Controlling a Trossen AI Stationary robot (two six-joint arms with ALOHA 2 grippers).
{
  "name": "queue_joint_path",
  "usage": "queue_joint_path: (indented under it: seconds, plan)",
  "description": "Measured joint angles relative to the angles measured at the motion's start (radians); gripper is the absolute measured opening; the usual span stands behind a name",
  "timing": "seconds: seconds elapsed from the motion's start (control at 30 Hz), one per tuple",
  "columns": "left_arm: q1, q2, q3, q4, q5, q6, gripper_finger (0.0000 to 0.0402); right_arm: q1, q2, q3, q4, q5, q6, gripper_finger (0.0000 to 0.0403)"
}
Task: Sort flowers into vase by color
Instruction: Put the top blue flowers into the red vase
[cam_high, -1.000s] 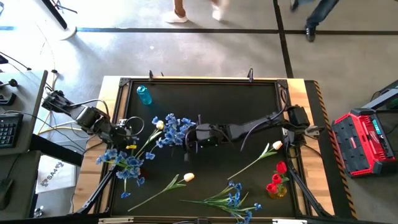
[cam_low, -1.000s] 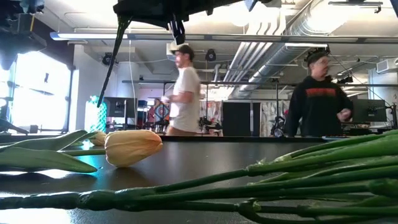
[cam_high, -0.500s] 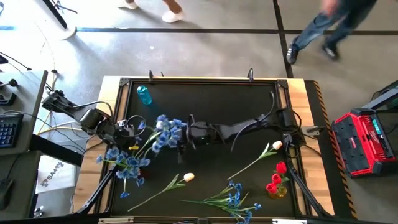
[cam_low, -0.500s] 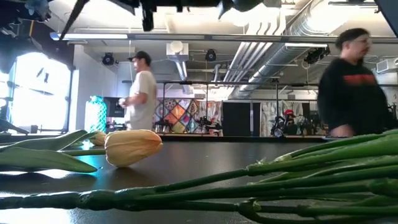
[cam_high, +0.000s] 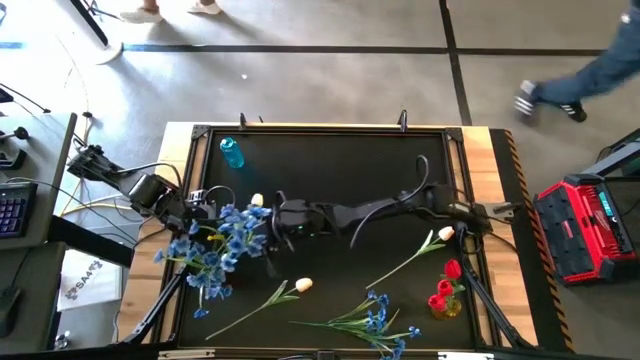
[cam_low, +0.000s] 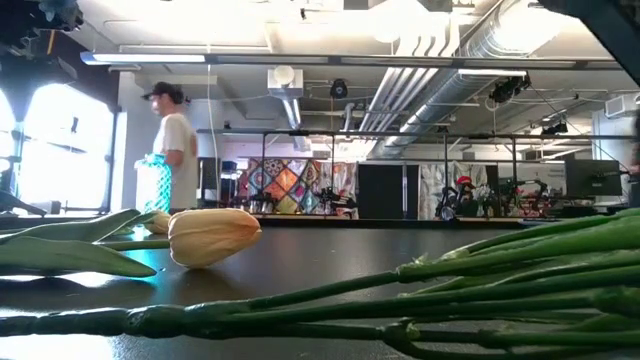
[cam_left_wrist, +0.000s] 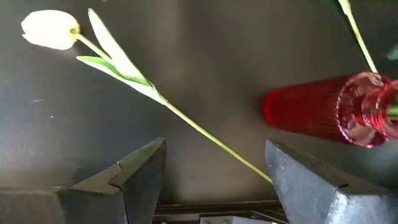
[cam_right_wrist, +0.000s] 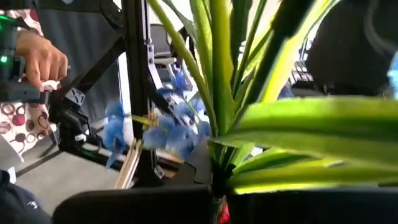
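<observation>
Right gripper (cam_high: 268, 228) clamped on a blue spray (cam_high: 232, 228) at counter (cam_high: 340, 170) left — left gripper (cam_high: 205, 212) beside it, fingers apart, empty.

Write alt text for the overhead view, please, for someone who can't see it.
Seen from above, the right gripper carries a spray of blue flowers toward the table's left side, where the left gripper waits. Cream tulips and more blue sprays lie scattered.
</observation>
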Motion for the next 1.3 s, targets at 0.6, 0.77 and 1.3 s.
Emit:
queue_joint_path:
  seconds: [0.6, 0.77, 1.3]
  plan:
    - [0.000, 0.000, 0.000, -0.002, 0.195, 0.005, 0.0259, -0.015, 0.087, 0.207, -0.116, -0.060, -0.017, 0.0000]
    - [0.000, 0.001, 0.000, 0.009, 0.264, -0.006, 0.0259, -0.015, 0.087, 0.207, -0.092, -0.098, -0.013, 0.0000]
    - [0.000, 0.020, 0.000, 0.114, 0.275, -0.043, 0.0259, -0.014, 0.098, 0.202, -0.063, -0.104, -0.038, 0.0000]
